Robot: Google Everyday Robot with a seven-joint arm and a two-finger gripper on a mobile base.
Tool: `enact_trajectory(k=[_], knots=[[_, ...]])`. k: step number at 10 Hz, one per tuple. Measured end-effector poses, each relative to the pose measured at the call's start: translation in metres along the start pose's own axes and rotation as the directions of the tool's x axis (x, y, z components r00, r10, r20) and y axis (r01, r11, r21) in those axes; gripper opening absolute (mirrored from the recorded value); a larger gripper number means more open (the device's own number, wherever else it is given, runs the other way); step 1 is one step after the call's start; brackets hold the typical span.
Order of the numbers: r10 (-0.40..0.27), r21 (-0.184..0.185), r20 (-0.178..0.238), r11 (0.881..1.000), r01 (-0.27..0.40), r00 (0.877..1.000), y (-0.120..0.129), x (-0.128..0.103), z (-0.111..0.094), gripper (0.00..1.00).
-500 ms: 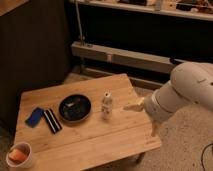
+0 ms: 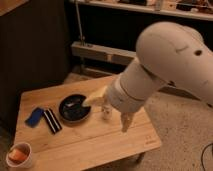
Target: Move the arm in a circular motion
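Reaching in over the right edge of the tabletop (image 2: 100, 146), the arm (image 2: 165, 60) slants leftward. Its end effector (image 2: 105, 116) hangs near centre, spread wide.

The thick white tubular arm (image 2: 170, 55) reaches down from the right, its pale beige end effector (image 2: 106, 115) above the light wooden counter (image 2: 100, 145), fingers spread, just beside a round black bowl (image 2: 75, 108)

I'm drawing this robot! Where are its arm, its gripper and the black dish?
arm (image 2: 170, 55): camera view, on the big white joint.
gripper (image 2: 104, 117): camera view, midway between its spread beige fingers, over the table (image 2: 100, 145).
dish (image 2: 62, 111): camera view, on its left rim.
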Motion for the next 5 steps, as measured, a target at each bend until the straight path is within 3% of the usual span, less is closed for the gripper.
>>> enact_trajectory(k=[3,5], knots=[[-0.090,0.023,0.020,0.996,0.089,0.996,-0.065,0.012,0.003,0.80],[-0.142,0.020,0.028,0.990,0.142,0.989,-0.104,0.048,0.021,0.80]])
